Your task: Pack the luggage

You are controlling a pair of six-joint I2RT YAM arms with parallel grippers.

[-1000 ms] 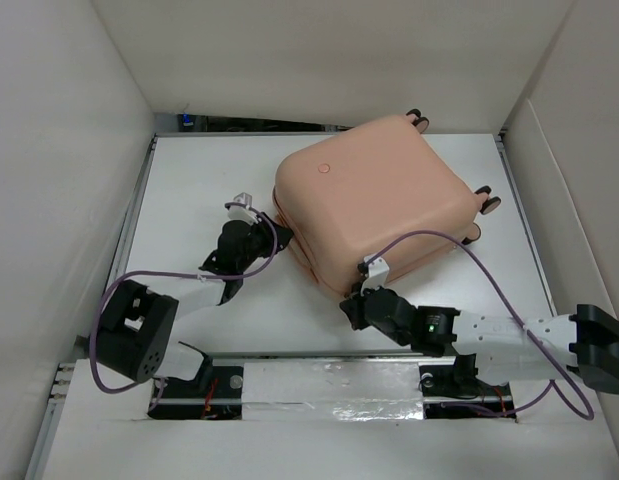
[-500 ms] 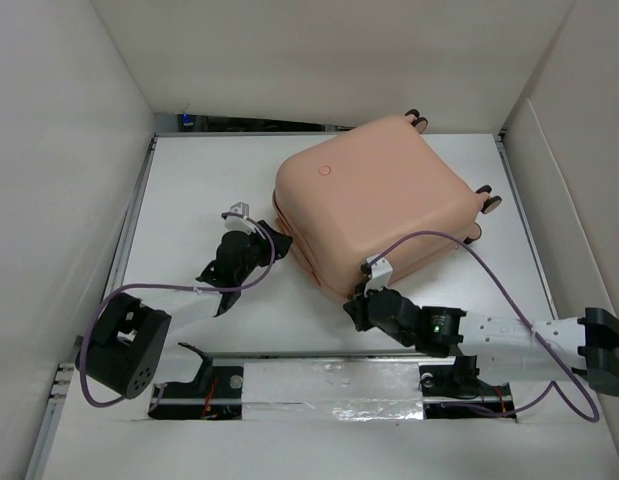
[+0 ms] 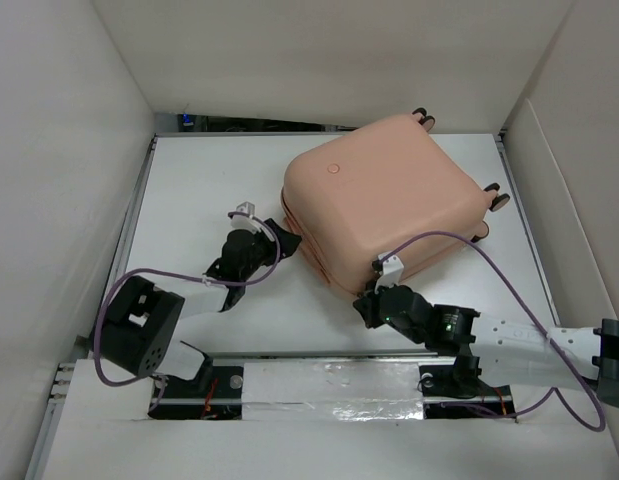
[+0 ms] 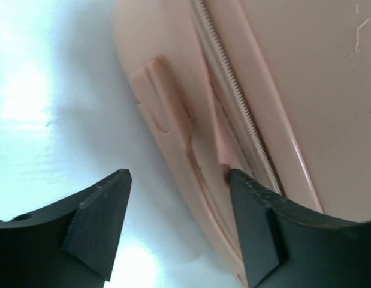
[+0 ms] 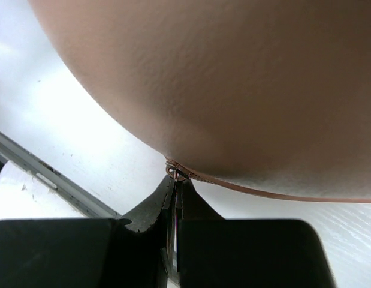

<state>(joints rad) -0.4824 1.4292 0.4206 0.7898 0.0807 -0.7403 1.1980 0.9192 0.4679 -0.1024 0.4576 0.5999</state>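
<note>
The luggage [image 3: 389, 200] is a closed peach-pink hard-shell suitcase lying flat on the white table, wheels [image 3: 497, 196] toward the far right. My left gripper [image 3: 281, 236] is at its left side. In the left wrist view it [image 4: 178, 175] stands open, its right finger [image 4: 257, 222] against the shell [image 4: 305, 72] below the zipper teeth [image 4: 233, 102] and moulded side handle [image 4: 167, 102]; nothing is between the jaws. My right gripper [image 3: 369, 300] is at the near corner. In the right wrist view it [image 5: 178, 179] is shut on the small metal zipper pull [image 5: 176, 172] under the curved shell [image 5: 233, 78].
White walls [image 3: 69, 120] box in the table [image 3: 199, 180] on the left, back and right. A metal rail [image 3: 329, 385] runs along the near edge between the arm bases. Purple cables [image 3: 469, 250] loop over both arms, the right one across the suitcase's near side.
My left gripper has opened wider at the suitcase's left side. The suitcase has slid slightly right, and my right gripper has gone with it, still shut.
</note>
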